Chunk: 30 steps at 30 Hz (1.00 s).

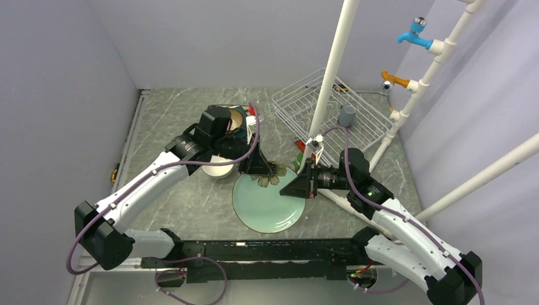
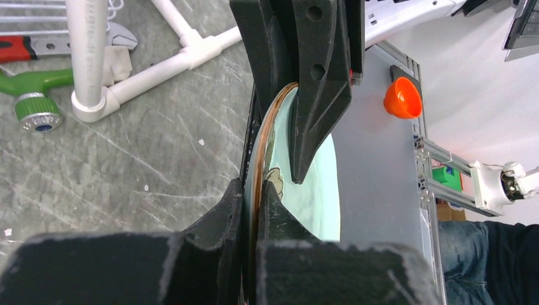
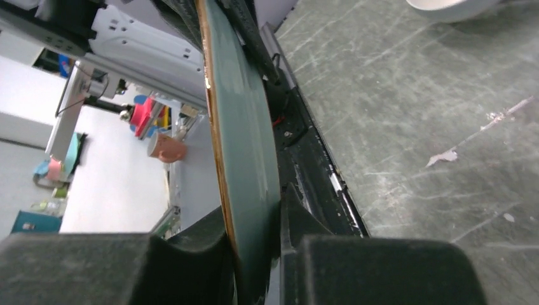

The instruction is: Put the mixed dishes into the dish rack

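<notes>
One piece racked so far, as far as I can see: small grey-white mug (image 1: 346, 115) sits inside white wire dish rack (image 1: 299, 101). Mint-green round plate (image 1: 267, 206) at middle of desk (image 1: 191, 210). Left fingers (image 2: 274, 159) clamped shut on its far rim, right fingers (image 3: 248, 216) clamped shut on its right rim. Plate's flower print peeks out at left grip. White bowl (image 1: 219, 170) and brown glazed bowl (image 1: 236, 119) not racked yet.

The tabletop carries one flowered mint-green round plate (image 1: 264, 206). There are two bowls, a white bowl (image 1: 219, 169) and a brown bowl (image 1: 236, 118), plus one mug (image 1: 346, 115) and one dish rack (image 1: 299, 95).
</notes>
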Tool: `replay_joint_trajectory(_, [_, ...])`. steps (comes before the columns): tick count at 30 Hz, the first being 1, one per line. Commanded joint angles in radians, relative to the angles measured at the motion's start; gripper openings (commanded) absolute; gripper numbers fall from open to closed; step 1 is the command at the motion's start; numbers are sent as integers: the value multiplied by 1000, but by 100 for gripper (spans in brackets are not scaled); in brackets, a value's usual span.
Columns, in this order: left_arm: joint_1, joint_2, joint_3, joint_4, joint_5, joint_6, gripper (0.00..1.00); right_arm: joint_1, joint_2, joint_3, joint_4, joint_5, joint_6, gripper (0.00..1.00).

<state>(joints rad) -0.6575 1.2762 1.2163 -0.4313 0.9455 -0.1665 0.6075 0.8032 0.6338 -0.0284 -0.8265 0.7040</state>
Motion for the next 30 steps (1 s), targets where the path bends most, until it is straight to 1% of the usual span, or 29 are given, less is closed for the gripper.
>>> replay_joint_trajectory(1, [-4, -9, 8, 96, 67, -20, 0, 17, -61, -3, 139, -77, -14, 0])
replay_joint_trajectory(5, [-13, -11, 26, 60, 13, -7, 0, 18, -63, -1, 129, -67, -20, 0])
replay_joint_trajectory(6, [-13, -12, 31, 49, -7, -6, 7, 19, -64, 6, 115, -63, -32, 0])
replay_joint_trajectory(9, [-14, -31, 28, 36, -80, -1, 50, 18, -77, 55, 7, -35, -89, 0])
replay_joint_trajectory(10, [-13, -39, 23, 37, -105, 0, 68, 19, -87, 70, -26, -29, -107, 0])
replay_joint_trajectory(12, [-14, -55, 21, 32, -148, 9, 95, 18, -99, 107, -96, -12, -143, 0])
replay_joint_trajectory(13, [-13, -62, 24, 22, -171, 16, 99, 19, -107, 128, -145, 5, -179, 0])
replay_joint_trajectory(17, [-13, -106, 18, 10, -310, 25, 99, 18, -136, 211, -370, 168, -264, 0])
replay_joint_trajectory(18, [-13, -126, 6, 18, -367, 24, 99, 17, -142, 225, -420, 231, -271, 0])
replay_joint_trajectory(20, [-12, -162, -11, 28, -485, 16, 99, 17, -152, 254, -510, 300, -285, 0])
replay_joint_trajectory(21, [-12, -180, -19, 30, -572, 11, 99, 17, -154, 271, -561, 343, -289, 0])
replay_joint_trajectory(25, [-12, -228, -46, 25, -806, -13, 99, 17, -154, 327, -747, 506, -243, 0])
replay_joint_trajectory(27, [-11, -243, -53, 25, -870, -16, 99, 16, -140, 369, -841, 568, -208, 0])
replay_joint_trajectory(29, [-11, -258, -57, 28, -904, -18, 99, 17, -120, 402, -925, 629, -161, 0])
replay_joint_trajectory(30, [-11, -265, -64, 32, -914, -19, 99, 17, -115, 416, -955, 639, -164, 0])
